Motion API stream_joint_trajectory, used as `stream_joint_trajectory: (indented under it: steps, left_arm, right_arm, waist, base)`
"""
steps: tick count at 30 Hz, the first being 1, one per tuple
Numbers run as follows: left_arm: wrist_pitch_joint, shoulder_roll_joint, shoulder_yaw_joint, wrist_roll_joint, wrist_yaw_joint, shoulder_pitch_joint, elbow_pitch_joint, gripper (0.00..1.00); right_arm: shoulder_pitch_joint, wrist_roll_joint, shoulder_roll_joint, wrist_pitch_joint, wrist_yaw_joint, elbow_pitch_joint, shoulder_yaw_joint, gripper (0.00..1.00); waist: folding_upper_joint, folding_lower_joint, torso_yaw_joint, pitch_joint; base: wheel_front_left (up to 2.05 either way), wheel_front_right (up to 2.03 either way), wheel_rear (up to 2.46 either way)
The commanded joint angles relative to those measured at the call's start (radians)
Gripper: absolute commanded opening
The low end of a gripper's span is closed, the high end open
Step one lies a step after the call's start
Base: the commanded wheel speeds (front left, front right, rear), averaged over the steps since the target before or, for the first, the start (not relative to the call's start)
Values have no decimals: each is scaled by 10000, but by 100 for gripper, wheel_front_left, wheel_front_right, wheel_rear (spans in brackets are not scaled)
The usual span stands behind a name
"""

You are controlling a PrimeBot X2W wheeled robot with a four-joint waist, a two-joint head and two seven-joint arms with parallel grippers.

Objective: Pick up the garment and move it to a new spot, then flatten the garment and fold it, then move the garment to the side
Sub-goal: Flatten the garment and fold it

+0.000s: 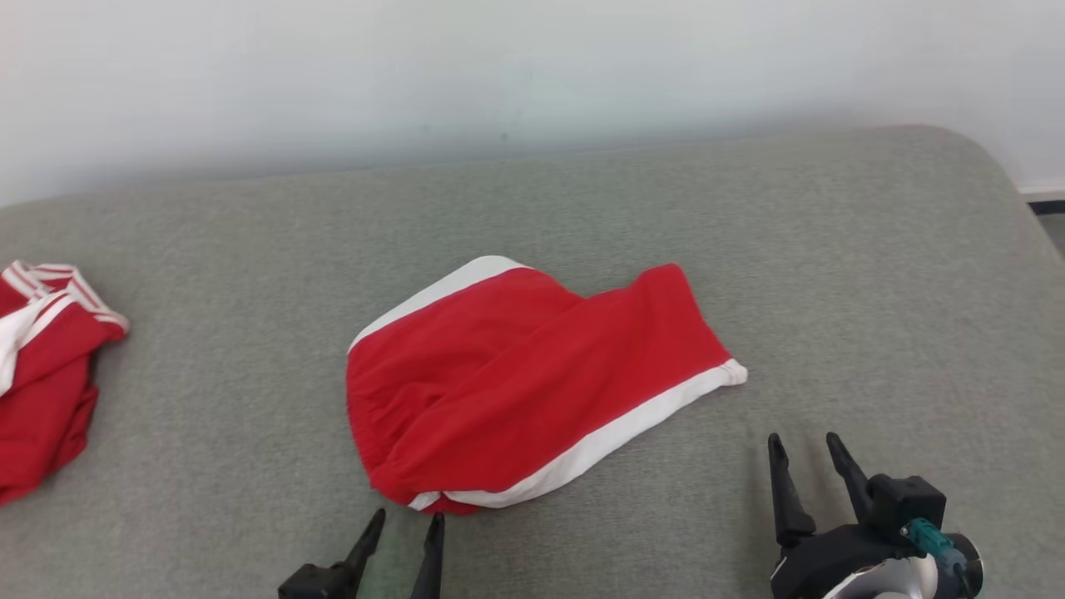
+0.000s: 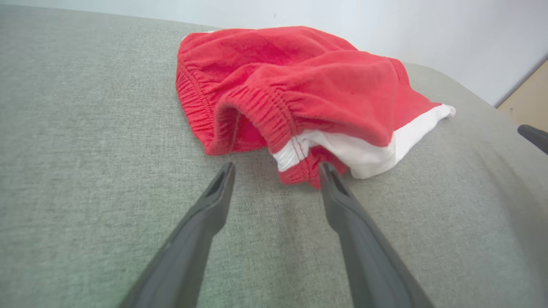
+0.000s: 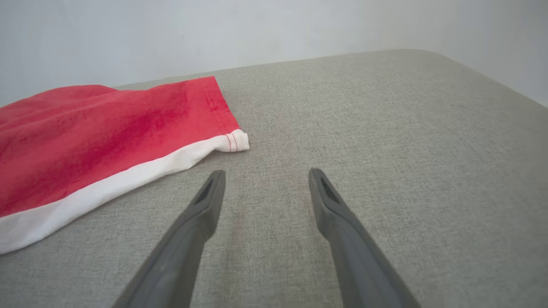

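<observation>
Head view: right fingers (image 1: pixel 783 491) apart, pointing up.

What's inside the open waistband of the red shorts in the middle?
Just inside the elastic opening of the red shorts, red inner fabric shows; anything deeper is covered by folds.

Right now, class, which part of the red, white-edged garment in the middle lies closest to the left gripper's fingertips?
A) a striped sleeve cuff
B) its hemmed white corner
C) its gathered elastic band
C: in the left wrist view the open left gripper points at the gathered elastic band of the red, white-edged garment, just short of it.
</observation>
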Motion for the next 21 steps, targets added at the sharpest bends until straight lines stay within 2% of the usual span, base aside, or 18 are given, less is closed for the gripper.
stream_joint_trajectory:
  steps: [1, 11, 12, 13, 14, 15, 21]
  left_arm:
    - [15, 15, 88, -134, 26, -23, -72, 100]
    - [15, 15, 503, -365, 28, -158, -353, 100]
    - [15, 14, 525, -401, 15, -170, -331, 96]
    - [15, 14, 561, -486, -3, -181, -301, 64]
    - [15, 14, 586, -506, -19, -210, -270, 43]
    - [15, 14, 618, -530, -39, -243, -254, 0]
    - [14, 14, 712, -806, -134, -168, -195, 0]
  right_arm:
    - [140, 58, 53, -2, -26, -76, 29, 100]
    - [122, 158, 121, -1, -26, -108, 118, 100]
    - [114, 154, 116, -1, -26, -103, 111, 100]
    - [110, 145, 112, -1, -26, -105, 115, 100]
    - [103, 139, 110, -1, -26, -103, 111, 100]
    - [86, 127, 109, -1, -26, -93, 105, 100]
    - [127, 142, 120, -1, -26, -92, 38, 100]
  waist:
    - [0, 2, -416, -127]
    - [0, 2, -981, 106]
    - [0, 2, -1014, 122]
    - [0, 2, -1045, 137]
    - [0, 2, -1064, 148]
    - [0, 2, -1080, 155]
    - [0, 2, -985, 83]
  base:
    - [0, 0, 0]
    - [0, 0, 0]
    - [0, 0, 0]
    - [0, 0, 0]
    - [0, 0, 0]
    - [0, 0, 0]
    - [0, 0, 0]
